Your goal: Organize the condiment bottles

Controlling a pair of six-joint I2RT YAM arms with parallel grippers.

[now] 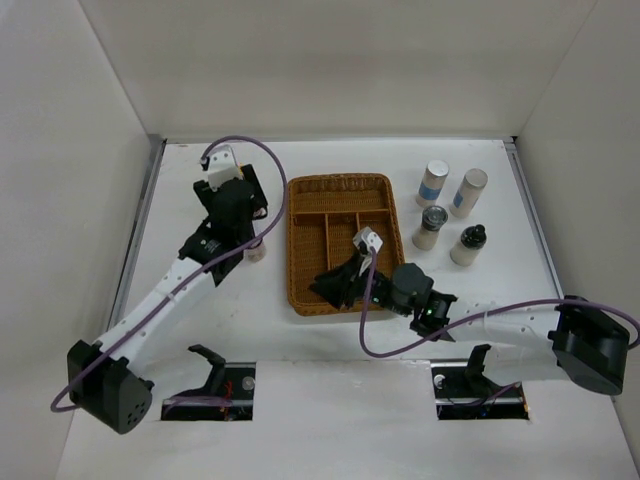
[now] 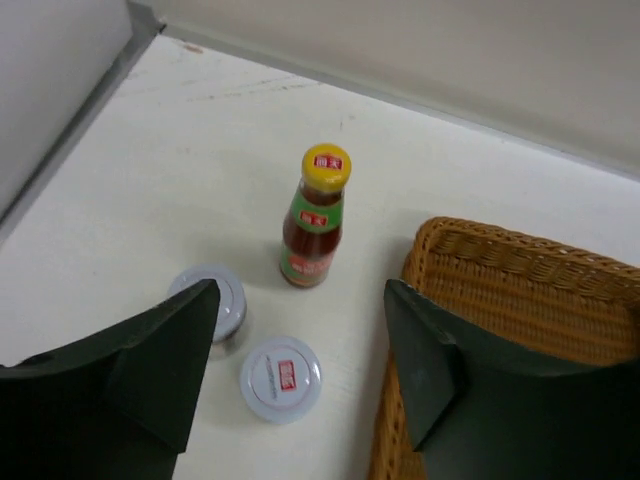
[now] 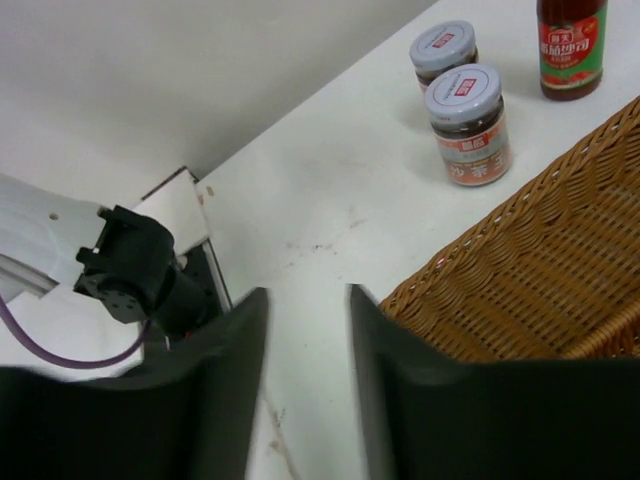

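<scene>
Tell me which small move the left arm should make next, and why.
Probably move the left jaws toward the yellow-capped sauce bottle: they stand open, pointing toward it, and it is ahead between them. The two white-lidded jars stand close beside, so go slowly.

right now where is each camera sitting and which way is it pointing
Top external: above and behind the bases, looking down on the table, wicker tray and four bottles right of it; left arm and right arm show.
Left wrist: on the left arm, facing the yellow-capped sauce bottle and two white-lidded jars beside the tray; open left gripper shows.
Right wrist: over the tray, facing leftward; open right gripper and part of the left arm show.
Both wrist views share that bottle, jars and tray.
</scene>
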